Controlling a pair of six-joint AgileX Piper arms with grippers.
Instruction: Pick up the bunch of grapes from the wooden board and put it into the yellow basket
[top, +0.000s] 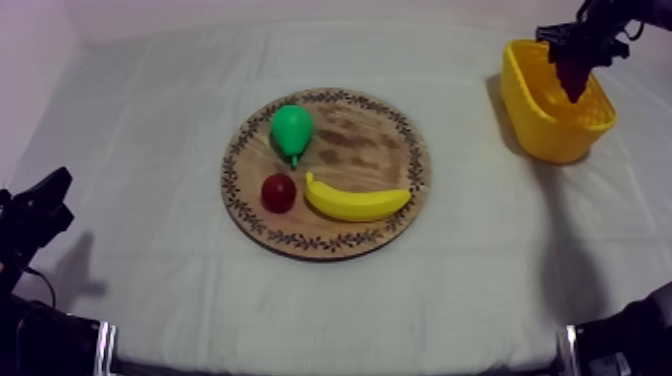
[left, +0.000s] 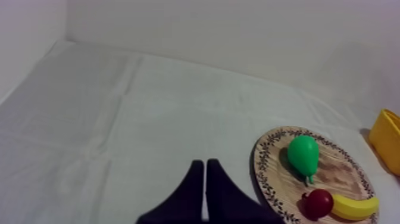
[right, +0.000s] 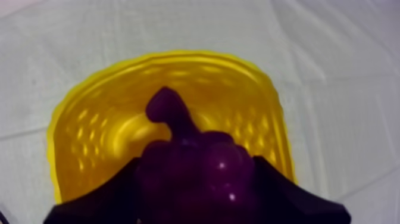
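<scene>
Grapes (right: 196, 170), dark purple, sat closest to us, being released between the two black fingers of our right pincer (top: 576, 72). That pincer hung over the yellow basket (top: 548, 128) at the upper right of the frame. The bunch was off the wooden board (top: 372, 150) and above the basket's open mouth, not resting inside it as far as we could tell.

We judged the task to be at its last step, with only the drop left to do. The next move called for parting the fingers the rest of the way so the bunch fell in, then lifting clear without catching the basket wall.

Our left pincer (left: 205, 170) sat low at the lower left of the frame over the desk (top: 150, 290), fingers together on nothing. It was well apart from the board, where a pear (top: 291, 128), a small red fruit (top: 278, 192) and a banana (top: 357, 203) lay.
</scene>
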